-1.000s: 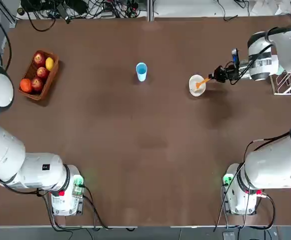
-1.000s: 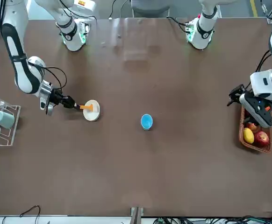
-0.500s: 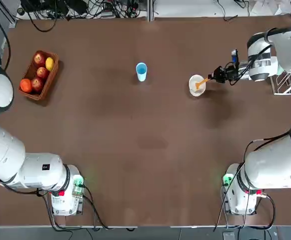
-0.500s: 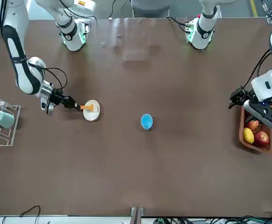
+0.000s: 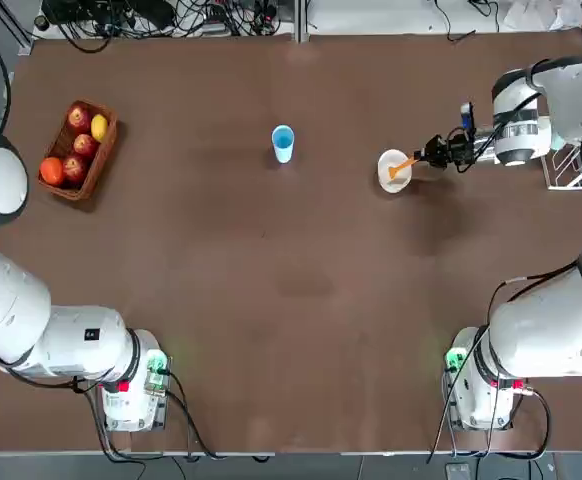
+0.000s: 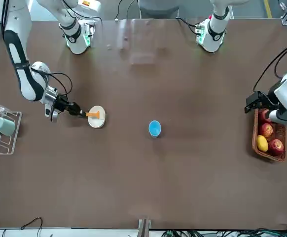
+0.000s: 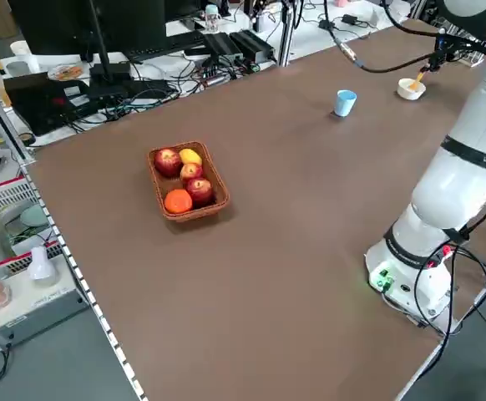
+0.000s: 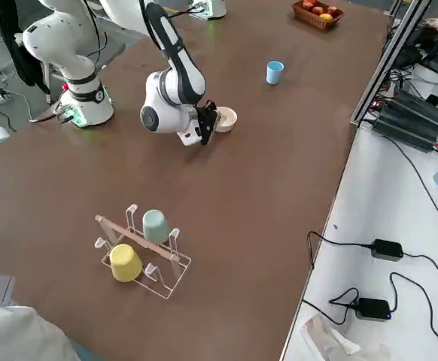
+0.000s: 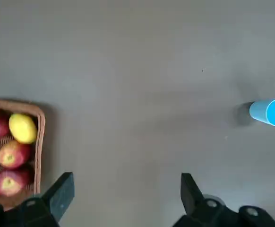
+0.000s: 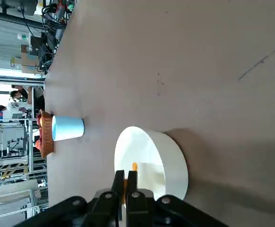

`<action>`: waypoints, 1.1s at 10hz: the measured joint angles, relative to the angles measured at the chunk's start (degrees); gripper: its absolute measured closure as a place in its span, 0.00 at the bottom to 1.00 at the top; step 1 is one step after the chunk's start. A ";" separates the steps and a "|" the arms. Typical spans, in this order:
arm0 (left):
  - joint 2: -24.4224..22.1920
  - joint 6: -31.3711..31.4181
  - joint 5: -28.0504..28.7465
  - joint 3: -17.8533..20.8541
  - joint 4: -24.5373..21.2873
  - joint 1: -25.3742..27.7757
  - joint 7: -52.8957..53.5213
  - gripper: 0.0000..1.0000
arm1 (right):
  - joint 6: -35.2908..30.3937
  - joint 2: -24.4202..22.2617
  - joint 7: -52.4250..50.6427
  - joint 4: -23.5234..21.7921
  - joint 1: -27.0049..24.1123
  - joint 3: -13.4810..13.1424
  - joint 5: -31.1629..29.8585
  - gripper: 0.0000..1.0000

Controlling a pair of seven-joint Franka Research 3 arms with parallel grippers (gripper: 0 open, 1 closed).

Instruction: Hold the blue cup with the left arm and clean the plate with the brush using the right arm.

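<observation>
The blue cup [image 5: 283, 143], a small light-blue plastic tumbler, stands upright and alone near the middle of the brown table [image 5: 291, 300], well apart from both grippers. To its right in the top view sits the plate [image 5: 392, 171], a small round cream-white dish. The right gripper [image 5: 429, 155] is just beside the plate, its fingers closed tight on the brush [image 5: 401, 166], a short brush with a thin orange handle whose tip reaches down into the dish. The left gripper [image 6: 254, 101] hovers with its fingers spread wide and holding nothing, beside a wicker basket of fruit [image 5: 95, 160] at the table's left side. A wire rack with a pale teal cup [image 8: 156, 224] and a yellow cup [image 8: 126, 262] stands at the right side.
</observation>
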 joint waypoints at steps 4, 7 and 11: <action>0.07 -5.76 4.01 -2.06 3.16 -0.52 -5.49 0.00 | -0.28 1.90 -3.26 -0.01 0.00 0.03 1.19 0.95; 0.07 -5.92 4.12 -2.22 4.06 -0.23 -5.81 0.00 | -0.29 2.95 -4.68 -0.01 0.00 0.01 1.44 0.95; 0.07 -5.94 4.12 -2.07 5.07 0.11 -5.80 0.00 | -0.34 3.54 -5.89 -0.02 0.00 0.01 1.98 0.68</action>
